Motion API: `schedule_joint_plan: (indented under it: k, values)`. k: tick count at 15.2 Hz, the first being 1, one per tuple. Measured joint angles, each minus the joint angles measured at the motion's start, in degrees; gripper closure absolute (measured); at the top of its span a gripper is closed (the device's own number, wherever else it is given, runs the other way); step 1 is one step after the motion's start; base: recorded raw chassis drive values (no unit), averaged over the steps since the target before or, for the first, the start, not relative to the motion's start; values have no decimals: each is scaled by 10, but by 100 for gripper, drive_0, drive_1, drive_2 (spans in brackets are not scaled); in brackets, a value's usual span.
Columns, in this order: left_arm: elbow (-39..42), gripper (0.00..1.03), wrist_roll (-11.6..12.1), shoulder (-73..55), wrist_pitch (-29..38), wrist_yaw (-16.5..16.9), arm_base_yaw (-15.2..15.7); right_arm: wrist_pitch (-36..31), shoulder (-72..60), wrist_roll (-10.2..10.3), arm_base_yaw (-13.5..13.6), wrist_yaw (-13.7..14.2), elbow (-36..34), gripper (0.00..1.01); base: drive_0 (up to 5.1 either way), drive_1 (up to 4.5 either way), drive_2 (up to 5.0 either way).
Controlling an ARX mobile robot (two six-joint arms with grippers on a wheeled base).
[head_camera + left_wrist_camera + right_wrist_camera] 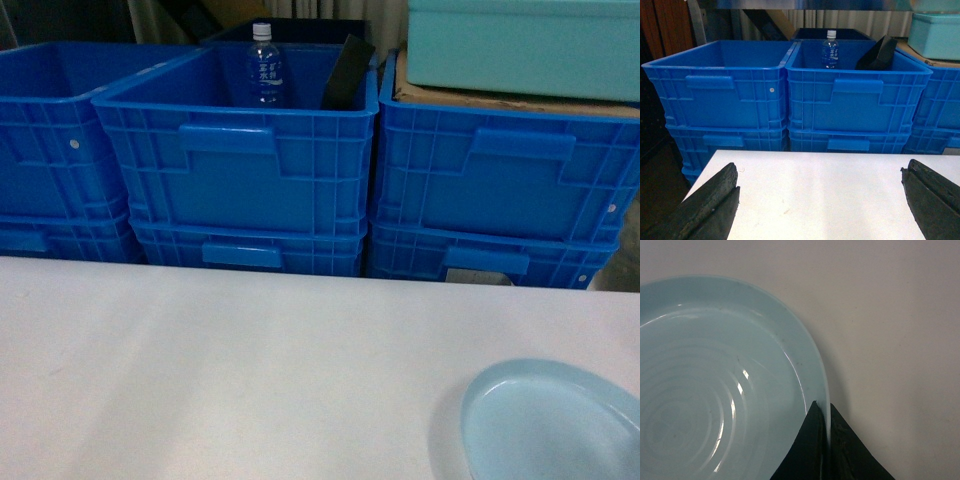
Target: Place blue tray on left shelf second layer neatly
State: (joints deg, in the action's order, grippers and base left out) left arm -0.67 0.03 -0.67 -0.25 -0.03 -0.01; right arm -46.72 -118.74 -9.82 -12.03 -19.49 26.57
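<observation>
The pale blue tray (548, 422) lies at the near right corner of the white table (240, 370). Seen from the right wrist, the tray (725, 375) fills the left of the picture, and my right gripper (828, 412) is shut on its right rim, one finger inside and one outside. My left gripper (819, 181) is open above the table's left part, its dark fingers (715, 197) wide apart with nothing between them. The left shelf's second layer is not identifiable in these views. Neither gripper shows in the head view.
Stacked dark-blue ribbed crates (240, 160) stand right behind the table's far edge. The middle crate holds a water bottle (264, 68) and a black object (345, 72). A teal box (525, 45) sits on cardboard on the right crates.
</observation>
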Motion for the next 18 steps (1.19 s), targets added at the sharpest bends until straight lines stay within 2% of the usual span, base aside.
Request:
schedule_joint_plan:
  k: [4,8,11,14,18]
  values:
    - [0,5,0,0,0,0,0,-18,38,14,6,-1,-38,99,0,0,0]
    - [0,5,0,0,0,0,0,-63,144,13,33,-14,-70,99,0,0,0]
    - [0,5,0,0,0,0,0,-95,253,15,38,-20,-94,99,0,0,0]
    - [0,5,0,0,0,0,0,-64,405,47,55,-26,-108,99,0,0,0]
    - [0,5,0,0,0,0,0,69,647,104,83,-27,-110,99,0,0,0]
